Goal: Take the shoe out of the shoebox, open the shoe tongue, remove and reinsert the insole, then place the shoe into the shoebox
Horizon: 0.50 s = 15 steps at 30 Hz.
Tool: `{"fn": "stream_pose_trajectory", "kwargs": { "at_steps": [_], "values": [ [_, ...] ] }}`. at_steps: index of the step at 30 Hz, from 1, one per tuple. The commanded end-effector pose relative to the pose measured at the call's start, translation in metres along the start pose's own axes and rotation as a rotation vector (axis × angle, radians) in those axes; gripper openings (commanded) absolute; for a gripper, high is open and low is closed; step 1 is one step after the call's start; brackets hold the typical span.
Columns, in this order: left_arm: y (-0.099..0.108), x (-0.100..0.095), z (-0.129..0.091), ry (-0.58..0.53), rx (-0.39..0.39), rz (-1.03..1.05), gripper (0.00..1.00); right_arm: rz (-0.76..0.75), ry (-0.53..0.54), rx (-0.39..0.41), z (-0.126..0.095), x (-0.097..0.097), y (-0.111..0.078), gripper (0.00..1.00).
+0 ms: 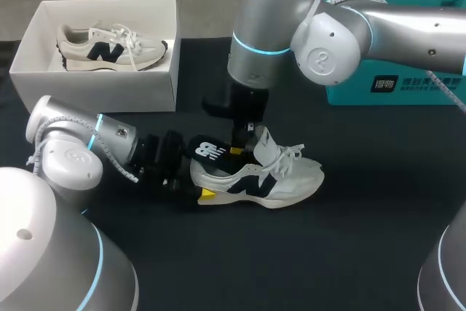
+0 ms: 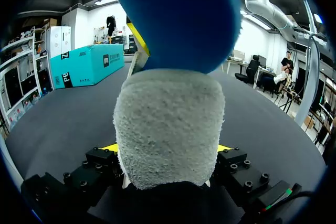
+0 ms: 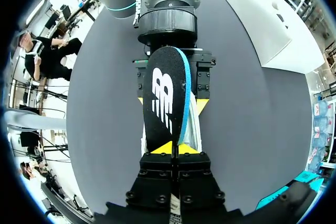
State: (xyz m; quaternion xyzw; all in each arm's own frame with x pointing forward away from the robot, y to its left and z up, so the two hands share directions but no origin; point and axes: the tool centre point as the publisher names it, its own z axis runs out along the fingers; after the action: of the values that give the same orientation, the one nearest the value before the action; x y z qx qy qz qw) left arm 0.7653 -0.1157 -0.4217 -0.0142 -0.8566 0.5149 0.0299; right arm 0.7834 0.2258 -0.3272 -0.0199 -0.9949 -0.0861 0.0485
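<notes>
**Insole lifted at the heel, both grippers clamped**

Nearest the camera, the left gripper (image 2: 168,150) is clenched on the heel of the shoe (image 1: 280,176), with a yellow tip pressed against each side of the grey suede. The white and navy shoe stands upright on the dark table (image 1: 349,238), toe pointing right and laces loose. Just behind the heel, the right gripper (image 3: 173,149) comes down from above. It grasps the black insole (image 3: 164,98), which is pinched between the gripper's fingers. The insole's heel end stands above the shoe's collar and its blue underside faces the left wrist.

Farther back on the left, the white shoebox (image 1: 102,81) sits open with a second shoe (image 1: 109,49) lying inside it. At the far right is a teal box (image 1: 397,89); its contents cannot be seen.
</notes>
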Motion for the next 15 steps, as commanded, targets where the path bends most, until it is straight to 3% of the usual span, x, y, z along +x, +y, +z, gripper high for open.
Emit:
{"fn": "stream_pose_trajectory", "kwargs": {
  "at_steps": [1, 12, 13, 14, 15],
  "values": [
    [0.0020, -0.0007, 0.0025, -0.001, -0.002, -0.001, 0.00, 0.002, 0.011, 0.012, 0.0073, -0.0042, 0.0075, 0.00],
    [0.0020, -0.0007, 0.0025, -0.001, -0.002, -0.001, 0.00, 0.008, 0.010, 0.012, 0.0032, -0.0027, 0.0039, 0.00],
    [0.0020, -0.0007, 0.0025, -0.001, -0.002, -0.001, 0.00, 0.007, 0.008, 0.006, 0.0019, -0.0026, 0.0038, 0.30],
    [0.0020, -0.0007, 0.0025, -0.001, -0.002, -0.001, 0.00, 0.006, 0.008, 0.005, 0.0007, -0.0026, 0.0037, 0.78],
    [0.0020, -0.0007, 0.0025, -0.001, -0.002, -0.001, 0.00, 0.004, 0.007, 0.004, -0.0007, -0.0027, 0.0036, 0.98]
  ]
}}
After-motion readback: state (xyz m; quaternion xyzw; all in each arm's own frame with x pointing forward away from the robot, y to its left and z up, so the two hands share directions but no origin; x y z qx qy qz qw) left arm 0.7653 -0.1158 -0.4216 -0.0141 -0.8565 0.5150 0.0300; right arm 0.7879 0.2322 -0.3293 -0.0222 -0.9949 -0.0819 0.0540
